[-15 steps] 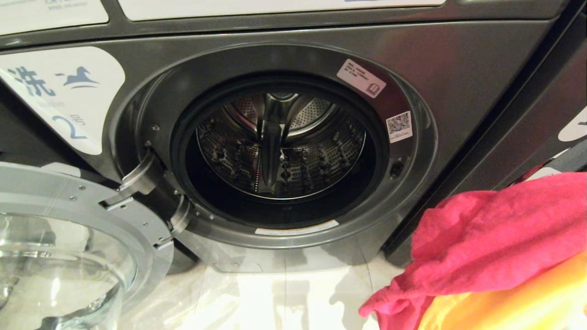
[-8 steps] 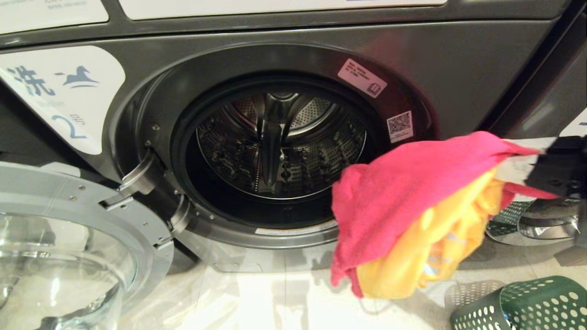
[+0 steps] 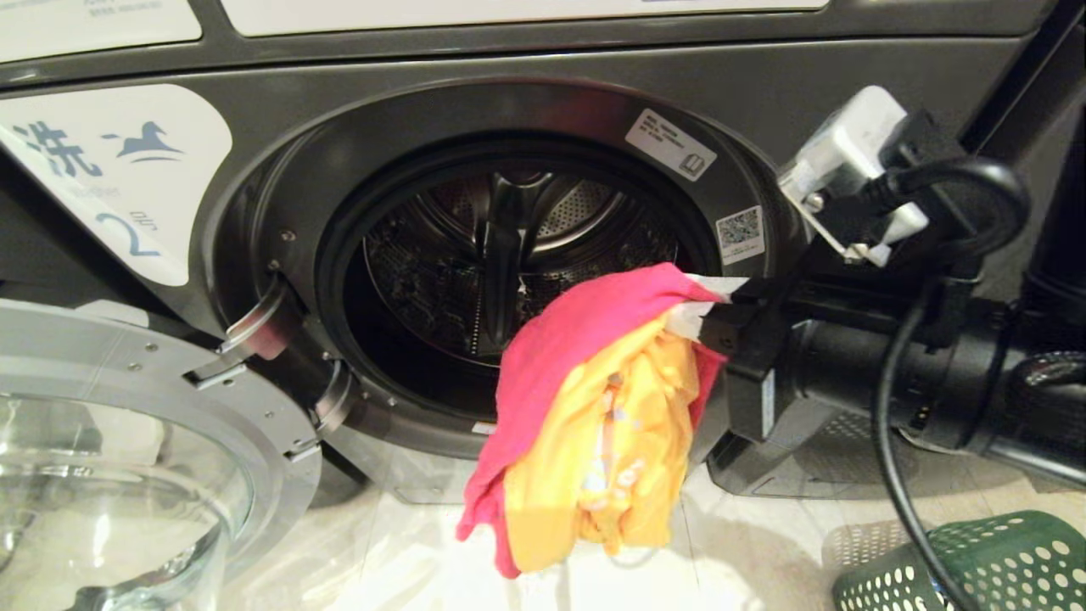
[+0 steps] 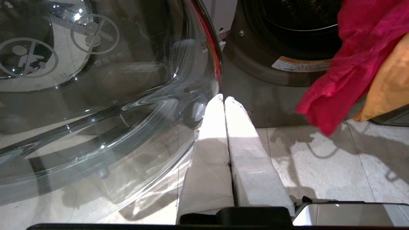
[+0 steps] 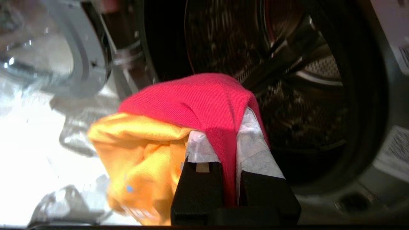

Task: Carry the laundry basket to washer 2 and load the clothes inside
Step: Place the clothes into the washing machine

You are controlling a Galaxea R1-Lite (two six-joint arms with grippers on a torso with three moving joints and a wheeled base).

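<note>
R pincer: our right pincer (image 3: 708,310) is clenched on the clothes (image 3: 594,399), arm reaching in from the right, roughly level, w/ fingertips at the right side of the door opening.
Grip detail: in the right wrist view the pink-red cloth (image 5: 204,105) runs between the two white-padded fingers (image 5: 252,150) & drapes over their tips; the yellow-orange garment (image 5: 143,156) hangs beside & below.
Clothes: bundle hangs in front of the lower right of washer 2 (image 3: 526,280)'s opening, outside the drum, above the floor (image 3: 407,552). We can't make out a white garment.
Washer 2: door (image 3: 127,450) swung fully open to the left, glass bowl facing us; drum (image 3: 509,271) looks empty as far as we see; label w/ blue 2 & horse (image 3: 119,187) on the front panel, left of the opening.
Basket: the laundry basket (image 3: 976,564) sits on the floor at the bottom right, well apart from the opening; only part of its rim & holed side is in view.
L pincer: our left pincer (image 4: 223,102) is low near the floor, fingers pressed together, holding nothing, just beside the door's glass.
</note>
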